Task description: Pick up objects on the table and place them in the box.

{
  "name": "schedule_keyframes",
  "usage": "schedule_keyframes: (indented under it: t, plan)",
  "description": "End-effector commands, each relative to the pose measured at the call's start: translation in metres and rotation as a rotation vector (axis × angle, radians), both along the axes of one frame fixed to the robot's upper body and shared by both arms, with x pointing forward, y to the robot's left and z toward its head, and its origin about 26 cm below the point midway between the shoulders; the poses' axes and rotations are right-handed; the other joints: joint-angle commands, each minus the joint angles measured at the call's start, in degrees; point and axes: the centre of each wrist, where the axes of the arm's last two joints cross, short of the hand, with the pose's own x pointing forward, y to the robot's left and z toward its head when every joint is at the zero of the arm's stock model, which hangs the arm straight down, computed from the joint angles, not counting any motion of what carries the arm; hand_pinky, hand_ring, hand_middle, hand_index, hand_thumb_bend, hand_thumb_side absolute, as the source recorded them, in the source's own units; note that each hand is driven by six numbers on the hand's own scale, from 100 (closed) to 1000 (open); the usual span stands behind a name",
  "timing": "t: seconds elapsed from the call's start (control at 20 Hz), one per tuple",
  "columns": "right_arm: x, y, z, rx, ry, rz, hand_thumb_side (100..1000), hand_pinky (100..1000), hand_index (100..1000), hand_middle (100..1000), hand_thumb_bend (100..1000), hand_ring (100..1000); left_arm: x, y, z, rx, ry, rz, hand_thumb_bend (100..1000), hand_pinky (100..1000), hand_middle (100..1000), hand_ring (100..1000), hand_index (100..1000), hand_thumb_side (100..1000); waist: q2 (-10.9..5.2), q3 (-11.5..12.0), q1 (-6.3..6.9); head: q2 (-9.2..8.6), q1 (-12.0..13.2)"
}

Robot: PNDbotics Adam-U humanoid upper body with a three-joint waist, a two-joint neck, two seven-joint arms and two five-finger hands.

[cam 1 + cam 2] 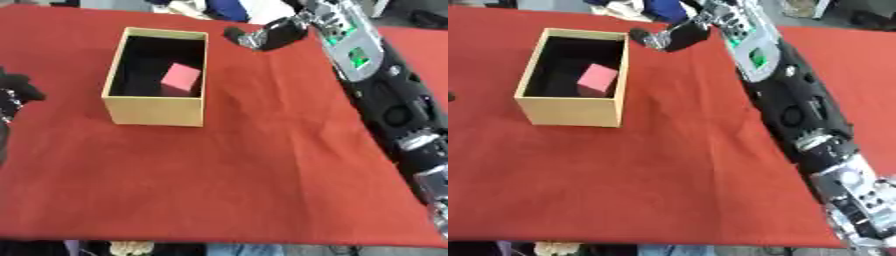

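A tan cardboard box (154, 110) with a dark inside stands on the red cloth at the upper left. A pink cube (181, 78) lies inside it, against the right wall. My right arm runs up the right side of the table, and my right hand (273, 34) hovers over the far edge, just right of the box's far right corner. Its fingers point left, relaxed, with nothing in them. My left hand (16, 90) shows at the left edge, left of the box, open and idle.
The red cloth (227, 180) covers the whole table, and its front edge runs along the bottom of the view. Clothes and clutter (636, 9) lie beyond the far edge. My right forearm (798, 100) takes up the right side.
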Motion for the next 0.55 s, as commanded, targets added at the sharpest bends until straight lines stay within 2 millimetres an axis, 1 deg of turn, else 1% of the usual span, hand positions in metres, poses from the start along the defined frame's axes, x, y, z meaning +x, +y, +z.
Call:
schedule_keyframes:
  t: [0.05, 0.25, 0.45, 0.55]
  plan:
    - [-0.021, -0.024, 0.027, 0.007, -0.021, 0.019, 100, 779, 925, 771, 343, 844, -0.002, 0.006, 0.009, 0.020, -0.027, 0.024, 303, 845, 523, 597, 649, 722, -1.09, -0.86, 0.51, 0.28, 1.06]
    - [-0.042, -0.050, 0.018, 0.022, 0.029, 0.008, 100, 781, 925, 763, 346, 847, -0.003, 0.008, 0.007, 0.018, -0.023, 0.036, 302, 846, 524, 597, 649, 724, -1.05, -2.49, 0.85, 0.28, 2.12]
    - [-0.061, -0.073, -0.002, 0.042, 0.073, -0.038, 100, 785, 926, 760, 347, 851, -0.004, 0.009, 0.007, 0.018, -0.026, 0.046, 301, 846, 524, 598, 649, 725, -0.82, -3.36, 1.16, 0.28, 2.97]
    - [-0.068, -0.081, -0.013, 0.051, 0.097, -0.060, 100, 788, 927, 756, 285, 856, -0.004, 0.010, 0.006, 0.019, -0.023, 0.052, 299, 846, 524, 598, 649, 727, -0.75, -3.78, 1.39, 0.28, 3.21]
